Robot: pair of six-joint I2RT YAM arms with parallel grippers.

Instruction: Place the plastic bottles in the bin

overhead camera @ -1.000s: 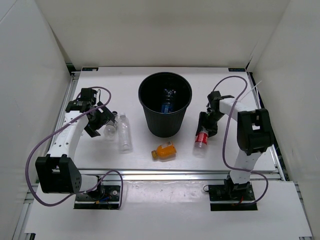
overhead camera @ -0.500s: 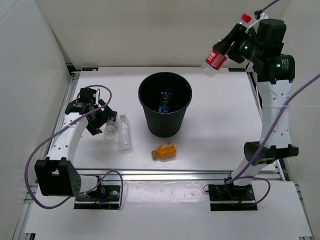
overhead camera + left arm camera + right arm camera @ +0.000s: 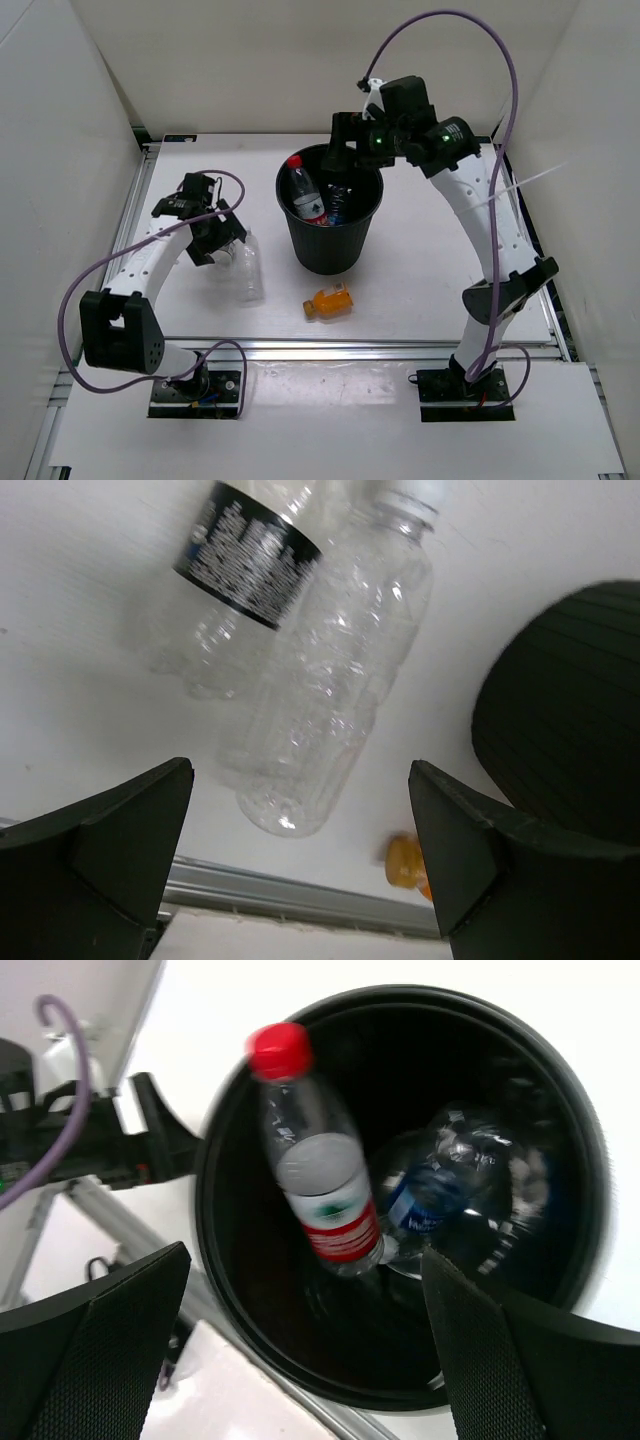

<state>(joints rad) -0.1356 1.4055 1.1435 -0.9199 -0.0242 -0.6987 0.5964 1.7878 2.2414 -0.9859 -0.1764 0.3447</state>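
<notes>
The black bin (image 3: 303, 243) stands mid-table. My right gripper (image 3: 339, 160) hovers open over its back rim. Below it, free of the fingers, the red-cap bottle (image 3: 308, 196) leans inside the bin beside the blue-label bottle (image 3: 337, 207). The right wrist view looks straight down on the red-cap bottle (image 3: 320, 1190), the blue-label one (image 3: 430, 1200) and the bin's rim (image 3: 205, 1210), with my right gripper (image 3: 305, 1255) holding nothing. My left gripper (image 3: 216, 241) is open just above two clear bottles lying side by side: black-label (image 3: 250, 570) and plain (image 3: 340, 680). The orange bottle (image 3: 330, 300) lies in front of the bin.
White walls close in the table on three sides. A metal rail (image 3: 350, 349) runs along the near edge, just behind both arm bases. In the left wrist view the bin's wall (image 3: 570, 710) rises at the right, and the orange bottle (image 3: 405, 865) shows near the rail.
My right arm swung from high at the back right to over the bin and opened. The red-cap bottle left the fingers and now sits inside. My left gripper edged toward the clear bottles.
</notes>
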